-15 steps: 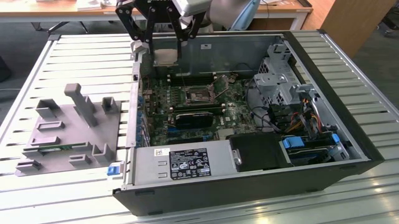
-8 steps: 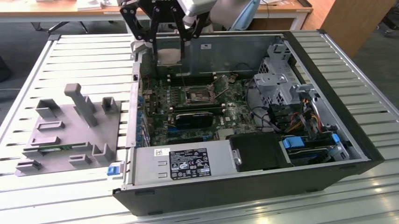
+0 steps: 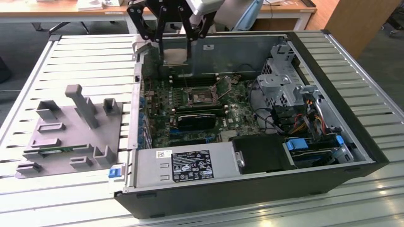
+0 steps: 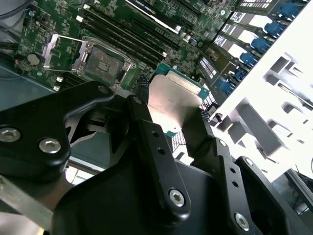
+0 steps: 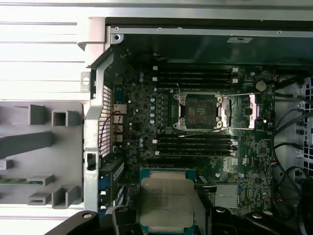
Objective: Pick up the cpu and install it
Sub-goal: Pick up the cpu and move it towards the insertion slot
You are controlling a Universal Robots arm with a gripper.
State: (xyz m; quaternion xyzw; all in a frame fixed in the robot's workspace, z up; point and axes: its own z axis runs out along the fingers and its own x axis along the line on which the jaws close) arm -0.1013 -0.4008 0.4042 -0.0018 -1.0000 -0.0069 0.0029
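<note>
The cpu (image 5: 166, 200) is a flat square with a dull silver lid over a thin green rim. The gripper (image 3: 175, 47) has its fingers (image 4: 146, 132) clamped on opposite edges, holding it in the air over the motherboard (image 5: 146, 122), apart from the open socket (image 5: 199, 110). One edge runs out of frame in the first wrist view. In the second wrist view the fingers cover its sides.

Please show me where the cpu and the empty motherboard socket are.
Square silver-topped cpu (image 5: 167, 203): first wrist view, middle of its metal lid.
Empty metal-framed motherboard socket (image 5: 198, 110): first wrist view, its dark centre.
</note>
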